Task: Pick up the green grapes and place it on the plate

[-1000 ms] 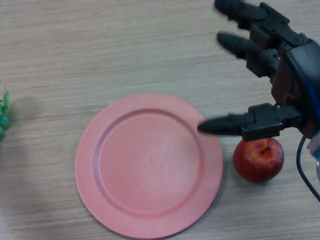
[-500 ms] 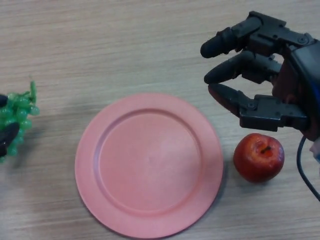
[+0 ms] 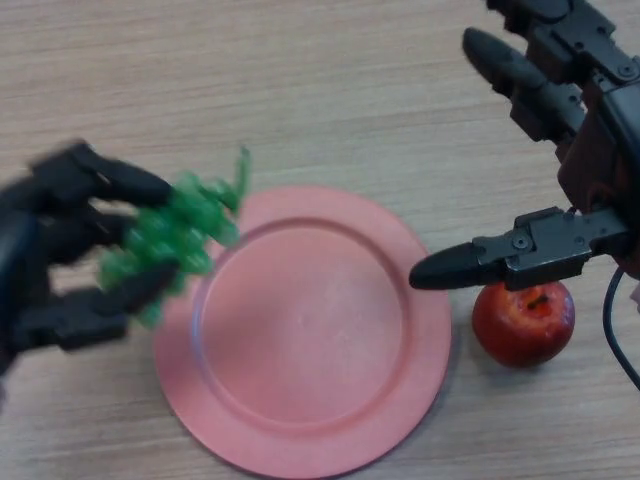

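Nearest us, the pink plate [image 3: 300, 330] sits on the tabletop [image 3: 300, 90], a red apple [image 3: 523, 322] just beside its right rim. Our left hand [image 3: 60, 250] is clamped around the green grapes [image 3: 170, 240] above the plate's left edge. We judge the bunch light, knobbly and best cradled around its body. Farther right, our right hand [image 3: 560, 150] hovers with fingers spread.

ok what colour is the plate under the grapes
Pink, a salmon shade all over: the plate shows plainly in the head view.
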